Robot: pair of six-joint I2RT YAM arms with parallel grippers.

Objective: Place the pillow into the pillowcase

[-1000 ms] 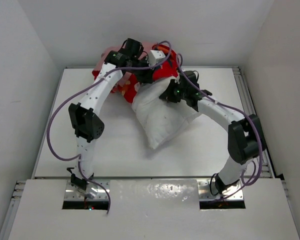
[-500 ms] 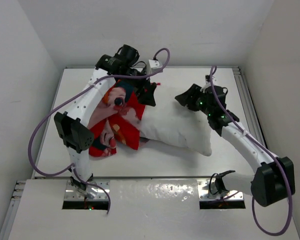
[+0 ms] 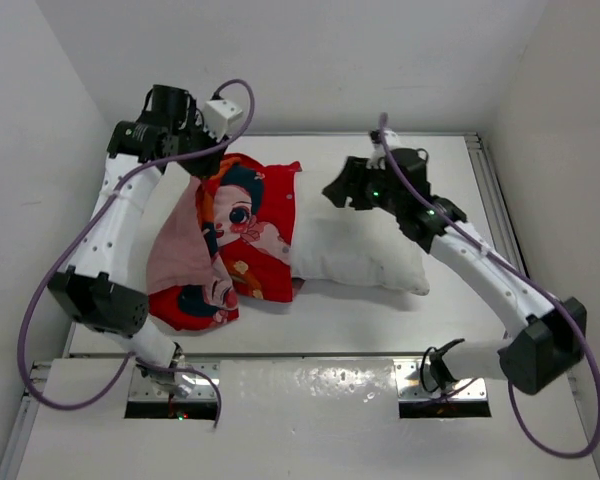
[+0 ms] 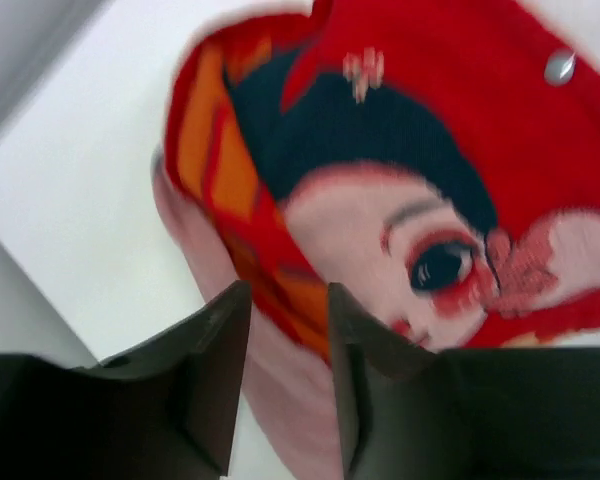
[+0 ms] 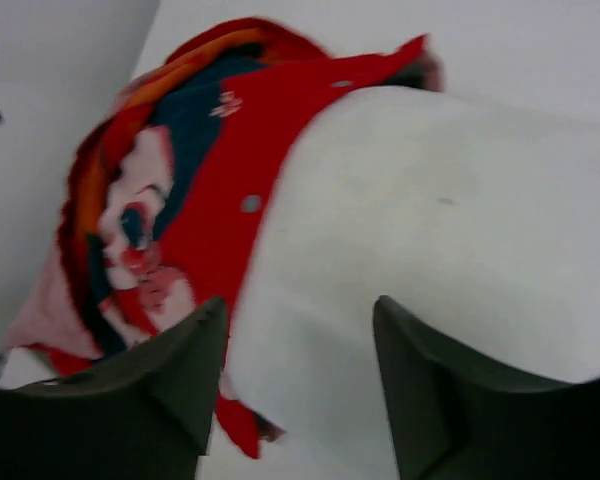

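Pillow (image 3: 365, 255) lies on the table (image 3: 380, 315), its left end tucked under the red pillowcase (image 3: 250, 230), the rest bare. Left claw (image 4: 288, 295): jaws narrowly parted above the printed cartoon face, gripping nothing. Right claw (image 5: 298, 302): spread wide over the pillow, released.

Open table (image 3: 450, 175) right of pillow (image 3: 365, 255)

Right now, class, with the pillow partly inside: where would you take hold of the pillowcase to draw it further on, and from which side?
Probably the open hem, the buttoned red edge lying across the pillow, near its far corner. Come from the right, the bare-pillow side: the mouth of the pillowcase faces that way, and that corner seems to stick out slightly, while the rest hugs the stuffing.
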